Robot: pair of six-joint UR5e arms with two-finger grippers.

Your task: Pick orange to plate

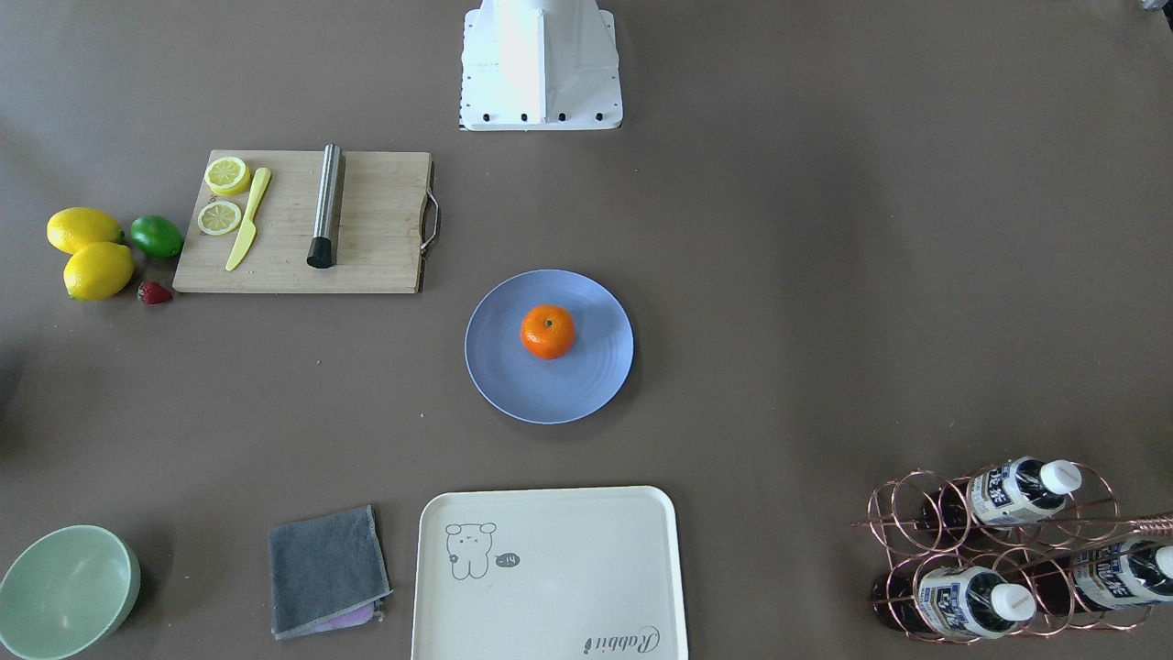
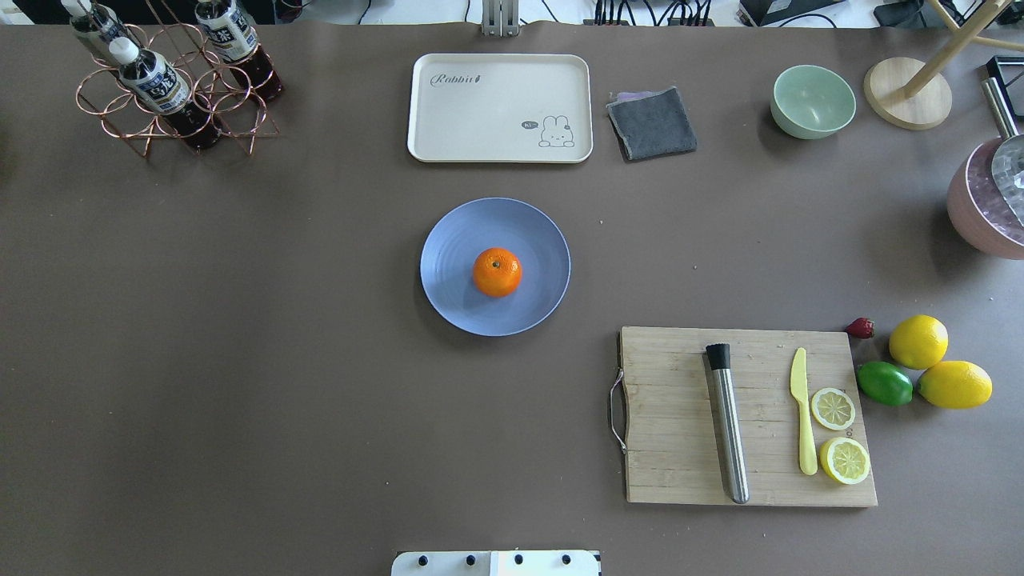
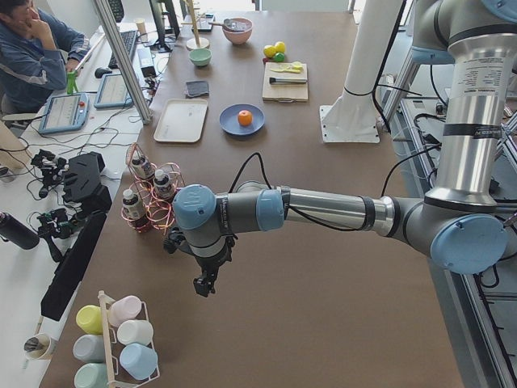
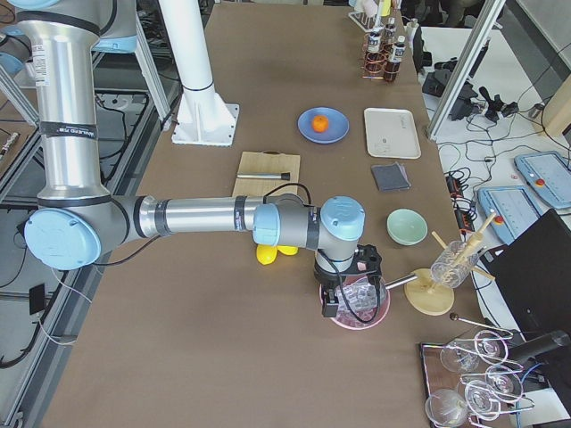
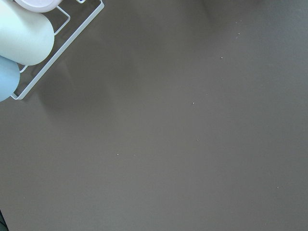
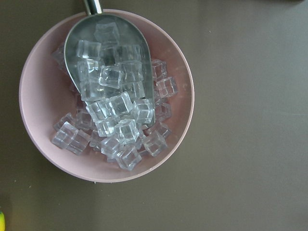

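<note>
The orange [image 1: 548, 332] sits upright near the middle of the blue-lavender plate [image 1: 513, 371], at the table's centre; the overhead view shows the same orange [image 2: 497, 272] on the plate [image 2: 456, 300]. Neither gripper is near it. My left gripper [image 3: 204, 284] hangs over bare table at the far left end, beside a rack of cups, and I cannot tell whether it is open or shut. My right gripper [image 4: 332, 308] hangs over a pink bowl of ice at the far right end, and it is open. Neither wrist view shows any fingers.
A cutting board [image 2: 680, 416] holds a metal muddler, a yellow knife and lemon slices, with two lemons [image 2: 918, 342], a lime [image 2: 885, 383] and a strawberry beside it. A cream tray [image 2: 500, 108], grey cloth [image 2: 652, 122], green bowl [image 2: 813, 101] and bottle rack [image 2: 172, 88] line the far edge.
</note>
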